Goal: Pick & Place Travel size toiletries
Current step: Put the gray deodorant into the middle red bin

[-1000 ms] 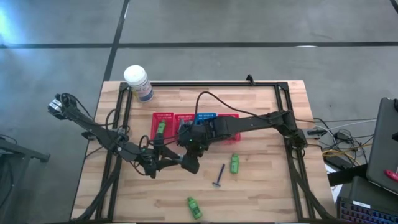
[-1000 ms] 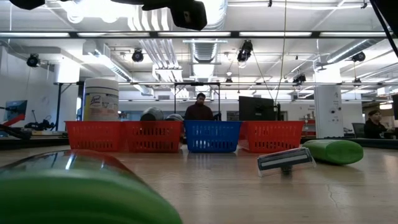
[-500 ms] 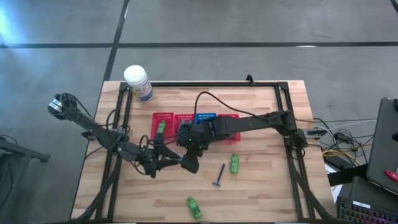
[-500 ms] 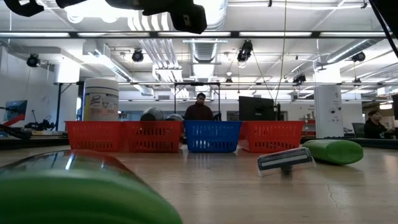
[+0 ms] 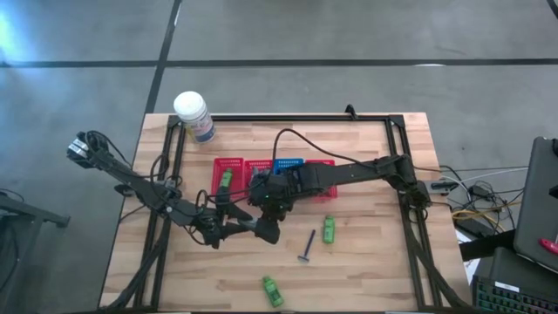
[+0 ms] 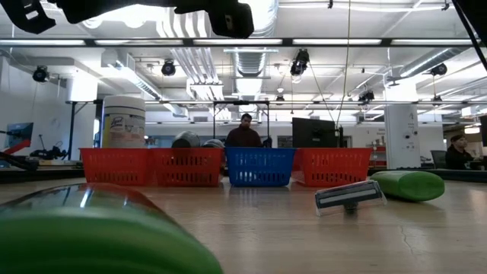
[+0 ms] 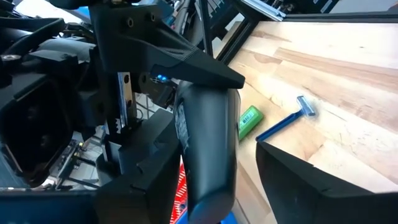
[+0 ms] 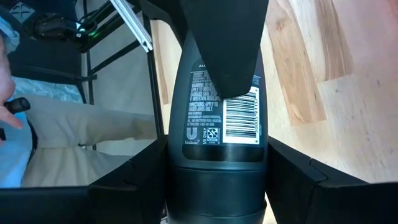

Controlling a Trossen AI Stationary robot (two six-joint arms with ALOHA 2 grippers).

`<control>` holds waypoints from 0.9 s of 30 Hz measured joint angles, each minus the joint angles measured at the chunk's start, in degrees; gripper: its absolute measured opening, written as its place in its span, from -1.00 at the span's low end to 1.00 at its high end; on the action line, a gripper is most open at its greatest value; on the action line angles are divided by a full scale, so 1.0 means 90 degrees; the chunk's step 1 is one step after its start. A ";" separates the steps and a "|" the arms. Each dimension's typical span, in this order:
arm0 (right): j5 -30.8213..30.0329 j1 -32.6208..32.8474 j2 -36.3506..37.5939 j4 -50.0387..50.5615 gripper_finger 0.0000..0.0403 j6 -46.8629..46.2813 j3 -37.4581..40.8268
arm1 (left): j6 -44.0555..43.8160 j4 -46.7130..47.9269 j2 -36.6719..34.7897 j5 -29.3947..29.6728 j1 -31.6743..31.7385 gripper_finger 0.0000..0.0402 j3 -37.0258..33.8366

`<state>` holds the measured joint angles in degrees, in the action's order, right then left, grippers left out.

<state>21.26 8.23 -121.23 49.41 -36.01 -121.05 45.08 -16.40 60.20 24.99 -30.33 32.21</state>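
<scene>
Handover in mid-air above the table's middle: a dark tube (image 8: pixel 222 118) is clamped at its cap end between the fingers of the right gripper (image 5: pixel 267 228), jaws partly closed around it. The left gripper (image 7: pixel 211 186) is spread wider around the same tube; contact cannot be judged. A razor (image 5: pixel 308 247) and a green bottle (image 5: pixel 329 229) are seen lying nearby on the wood.

The near green bottle (image 6: pixel 84 232) is blurred and cut by the low view's edge. The dark tube (image 8: pixel 222 124) hides its own cap.
</scene>
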 joint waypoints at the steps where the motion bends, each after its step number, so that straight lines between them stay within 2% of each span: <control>1: 0.0000 0.0000 0.0000 0.0002 0.00 0.0000 0.0005 | 0.0014 -0.0010 0.0000 -0.0002 0.0000 0.05 0.0000; 7: 0.0000 0.0001 0.0000 0.0000 0.00 -0.0019 0.0010 | 0.0029 -0.0064 0.0000 -0.0005 0.0002 -0.04 0.0000; 17: 0.0002 0.0002 0.0000 0.0016 0.01 -0.0028 0.0012 | 0.0039 -0.0117 0.0000 -0.0024 0.0027 -0.38 0.0000; 27: 0.0002 0.0002 0.0007 0.0017 0.02 -0.0032 0.0012 | 0.0036 -0.0121 0.0000 -0.0027 0.0027 -0.40 0.0000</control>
<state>21.28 8.25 -121.16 49.56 -36.29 -120.95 45.41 -17.50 60.20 24.75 -30.09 32.21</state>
